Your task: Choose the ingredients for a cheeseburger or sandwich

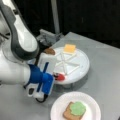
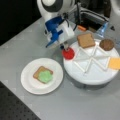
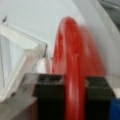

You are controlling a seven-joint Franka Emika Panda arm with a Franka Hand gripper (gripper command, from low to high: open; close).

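Wrist view: my black-fingered gripper pinches the flat red tomato disc edgewise; I fear it twisting free.

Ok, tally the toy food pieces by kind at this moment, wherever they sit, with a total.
Bread slices: 2, on the divided tray and on the white plate
Lettuce: 1, on the plate's bread
Tomato disc: 1, pinched in the gripper
Cheese square: 1
Patty: 1
Total: 6
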